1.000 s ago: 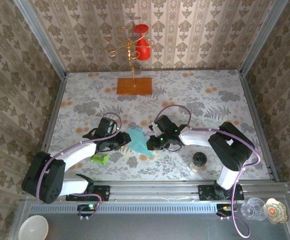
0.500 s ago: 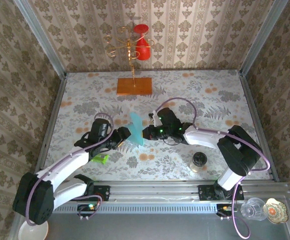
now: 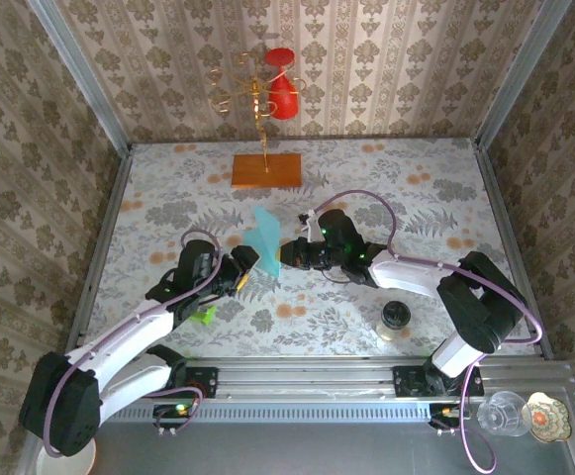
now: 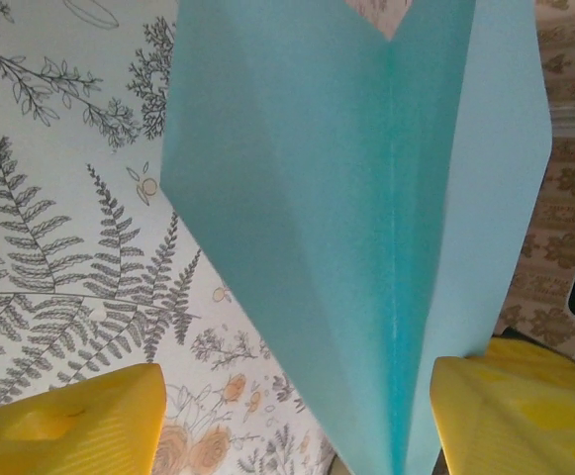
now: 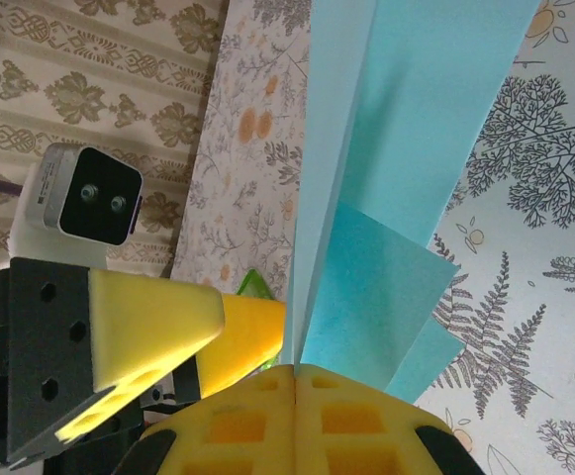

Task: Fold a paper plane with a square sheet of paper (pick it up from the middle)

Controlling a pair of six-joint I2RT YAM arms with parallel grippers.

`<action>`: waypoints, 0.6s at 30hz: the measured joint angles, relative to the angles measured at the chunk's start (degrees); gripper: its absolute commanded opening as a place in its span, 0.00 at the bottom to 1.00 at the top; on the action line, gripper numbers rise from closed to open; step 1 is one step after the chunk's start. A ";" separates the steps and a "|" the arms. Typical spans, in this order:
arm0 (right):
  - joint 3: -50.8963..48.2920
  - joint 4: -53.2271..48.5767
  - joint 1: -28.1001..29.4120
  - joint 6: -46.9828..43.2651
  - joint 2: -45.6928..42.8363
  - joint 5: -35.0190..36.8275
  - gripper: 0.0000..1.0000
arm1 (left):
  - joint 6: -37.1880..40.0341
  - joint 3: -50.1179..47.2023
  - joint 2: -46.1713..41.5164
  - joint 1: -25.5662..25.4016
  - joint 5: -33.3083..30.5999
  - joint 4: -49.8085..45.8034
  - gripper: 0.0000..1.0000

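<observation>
Top external view, going from the left: the left arm reaches in from the near edge and partly covers a small green thing (image 3: 204, 315) on the table (image 3: 168, 198), so I can't really say what it is. The left gripper (image 3: 246, 268) sits just left of the plane (image 3: 265, 240) with its jaws apart. Left wrist view backs that up. One yellow pad (image 4: 79, 426) sits low on the left and the other low on the right, both cut off by the frame, with the teal plane standing between them. Whether the right-hand pad touches the paper's edge, I can't tell. There's a clear centre crease, but the plane's top and bottom run out of frame.

The plane itself is up off the table, on edge, about mid-table, between the two grippers. From above it's just a broad teal shape, so which end is the nose is hard to make out.

Right gripper (image 3: 289, 255) is just right of it and clamped on it. Right wrist view shows its two pads (image 5: 267, 391) pressed together with the folded layers coming straight out of the seam. Same view catches the left gripper's pads spread open beside the paper.

Farther off there's an orange board (image 3: 266, 170) at the far side and a jar (image 3: 395, 319) near the right arm's base.
</observation>
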 measured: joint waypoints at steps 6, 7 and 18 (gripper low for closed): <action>-0.90 1.55 -0.02 1.42 -0.83 -0.26 0.06 | -1.64 0.02 0.83 0.04 -0.94 2.58 0.53; -0.96 1.66 -0.02 1.57 -1.01 -0.26 0.06 | -1.73 0.02 0.96 0.04 -0.94 2.78 0.53; -1.36 4.70 -0.02 3.67 -2.01 -1.40 0.06 | -2.75 0.02 1.75 1.01 -1.05 6.05 0.38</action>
